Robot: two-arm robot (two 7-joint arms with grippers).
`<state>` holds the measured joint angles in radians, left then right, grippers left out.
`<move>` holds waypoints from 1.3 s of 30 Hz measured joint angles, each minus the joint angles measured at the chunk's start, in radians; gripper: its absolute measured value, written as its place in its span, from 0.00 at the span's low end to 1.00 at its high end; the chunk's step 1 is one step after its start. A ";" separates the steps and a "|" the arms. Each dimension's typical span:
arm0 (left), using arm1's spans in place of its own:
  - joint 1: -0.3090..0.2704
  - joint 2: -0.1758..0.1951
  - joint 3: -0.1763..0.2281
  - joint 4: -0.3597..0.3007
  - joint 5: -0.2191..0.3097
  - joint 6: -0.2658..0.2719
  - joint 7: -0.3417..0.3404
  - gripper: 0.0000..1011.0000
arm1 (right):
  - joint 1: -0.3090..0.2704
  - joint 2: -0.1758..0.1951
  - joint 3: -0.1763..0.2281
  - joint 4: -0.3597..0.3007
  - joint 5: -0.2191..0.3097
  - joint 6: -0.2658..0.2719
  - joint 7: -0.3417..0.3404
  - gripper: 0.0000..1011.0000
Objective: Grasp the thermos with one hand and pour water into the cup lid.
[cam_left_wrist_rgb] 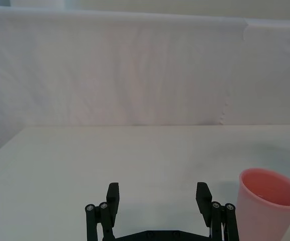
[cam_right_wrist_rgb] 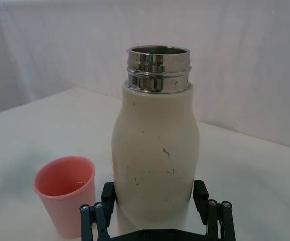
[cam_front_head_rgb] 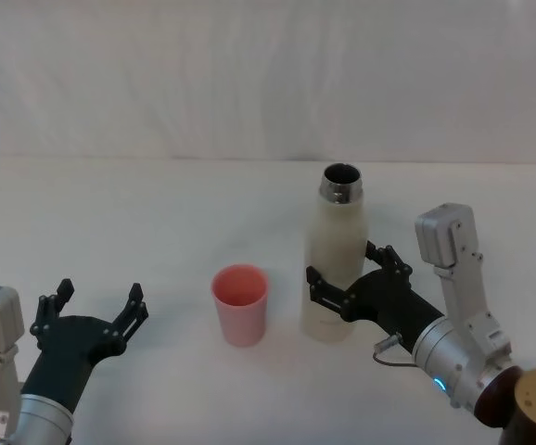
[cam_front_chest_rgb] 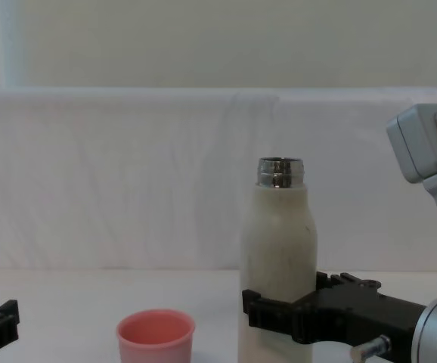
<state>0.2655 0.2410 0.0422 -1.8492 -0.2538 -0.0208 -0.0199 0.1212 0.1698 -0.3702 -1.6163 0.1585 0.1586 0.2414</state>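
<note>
Standing upright on the white table (cam_front_head_rgb: 138, 204) is the thermos (cam_front_head_rgb: 336, 269), a tall cream-white matte cylinder with rounded shoulders and a shiny threaded steel neck, its mouth uncapped. No brand, label or writing can be read on it; the right wrist view shows only small dark scuffs on its body. The right gripper (cam_front_head_rgb: 347, 275) sits at the bottle's lower body, one black finger on each side of it and close against the wall; whether the pads actually press it cannot be told. The cup lid (cam_front_head_rgb: 240, 303), a small salmon-pink plastic cup with a thick rim, stands upright just beside the thermos on the robot's left, apart from it. The left gripper (cam_front_head_rgb: 96, 312) rests low near the table, well left of the cup, fingers spread wide and holding nothing.
</note>
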 joint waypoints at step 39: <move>0.000 0.000 0.000 0.000 0.000 0.000 0.000 0.99 | 0.051 -0.037 -0.009 0.081 0.009 -0.022 0.002 0.99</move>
<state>0.2655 0.2410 0.0422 -1.8492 -0.2538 -0.0208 -0.0199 0.1722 0.1330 -0.3794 -1.5351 0.1676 0.1363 0.2435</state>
